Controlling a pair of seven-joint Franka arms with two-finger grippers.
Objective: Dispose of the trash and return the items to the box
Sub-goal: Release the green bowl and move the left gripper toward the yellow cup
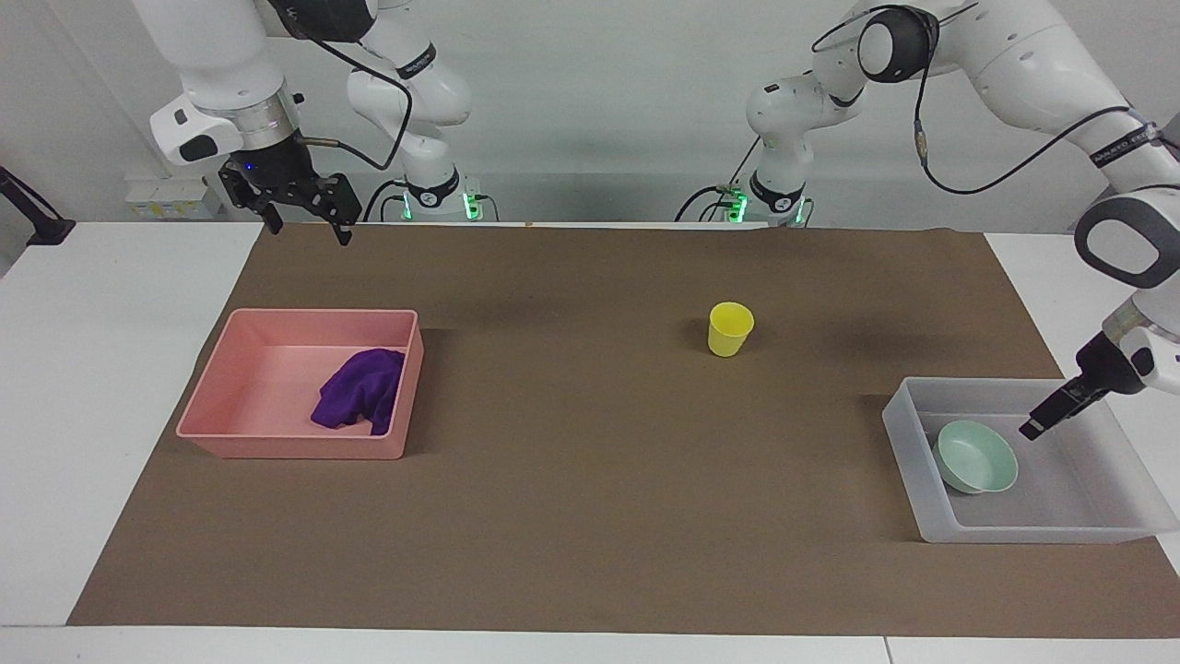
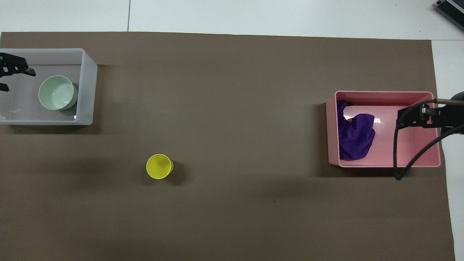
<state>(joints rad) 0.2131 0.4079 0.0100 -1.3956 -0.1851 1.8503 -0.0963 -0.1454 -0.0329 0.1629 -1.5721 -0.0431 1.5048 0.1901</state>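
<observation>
a brown mat (image 1: 572,516) (image 2: 232,217) covers most of the white table (image 1: 101,387) (image 2: 253,14), leaving bare white strips along the edge farthest from the robots and at both ends. a pink opaque rectangular tub (image 1: 230,435) (image 2: 384,95) sits on the mat toward the right arm's end of the table, close to that end's edge of the mat, its long sides running along the table's length. a small dark speck (image 2: 274,200) lies on the mat between the middle of the table and the edge nearest the robots. a grey device (image 2: 451,9) pokes in at the table's farthest corner on the right arm's end.
</observation>
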